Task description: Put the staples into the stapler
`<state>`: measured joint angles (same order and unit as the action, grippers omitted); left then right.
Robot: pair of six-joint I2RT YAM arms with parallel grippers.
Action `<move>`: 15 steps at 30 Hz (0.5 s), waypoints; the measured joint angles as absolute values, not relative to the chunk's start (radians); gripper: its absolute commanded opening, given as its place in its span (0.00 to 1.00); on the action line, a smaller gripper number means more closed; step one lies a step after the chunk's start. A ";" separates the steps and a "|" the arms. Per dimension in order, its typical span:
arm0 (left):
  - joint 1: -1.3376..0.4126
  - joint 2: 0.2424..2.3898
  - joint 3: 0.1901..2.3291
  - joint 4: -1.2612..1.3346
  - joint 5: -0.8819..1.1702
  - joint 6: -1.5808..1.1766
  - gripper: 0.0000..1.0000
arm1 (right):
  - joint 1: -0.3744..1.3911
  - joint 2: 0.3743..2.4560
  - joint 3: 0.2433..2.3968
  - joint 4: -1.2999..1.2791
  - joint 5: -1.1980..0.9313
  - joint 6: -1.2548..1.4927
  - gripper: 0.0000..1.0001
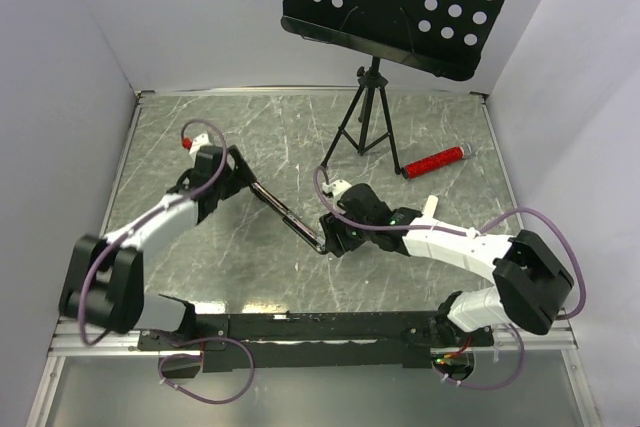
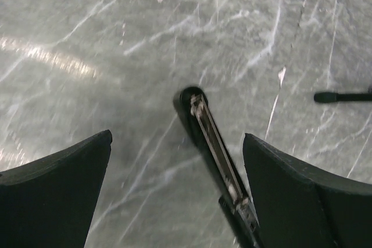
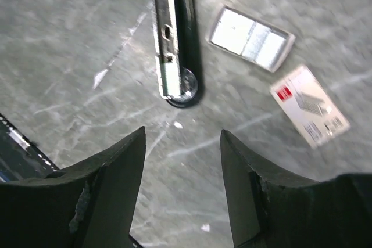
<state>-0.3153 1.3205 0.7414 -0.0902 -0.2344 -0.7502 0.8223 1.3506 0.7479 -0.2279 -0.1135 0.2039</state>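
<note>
Stapler (image 1: 283, 209) lies opened flat, diagonally across the middle of the desk (image 1: 450, 117). Left gripper (image 2: 177, 137) is spread wide, fingers either side of one stapler end, gripping nothing. Right gripper (image 3: 183, 135) hovers by the chrome end, jaws moderately apart and empty. I see the staples (image 3: 251, 38) flat on the desk just beside that end, with a white box (image 3: 310, 105) near them.
</note>
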 measured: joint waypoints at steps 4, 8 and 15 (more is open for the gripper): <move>-0.256 1.467 0.847 -0.090 -0.142 -0.749 0.99 | 0.830 1.388 0.748 -0.167 -0.133 0.168 0.60; -0.226 1.526 0.883 -0.094 -0.084 -0.747 0.99 | 0.841 1.462 0.766 -0.142 -0.130 0.126 0.58; -0.181 1.529 0.883 -0.098 -0.022 -0.746 1.00 | 0.868 1.557 0.817 -0.123 -0.106 0.064 0.50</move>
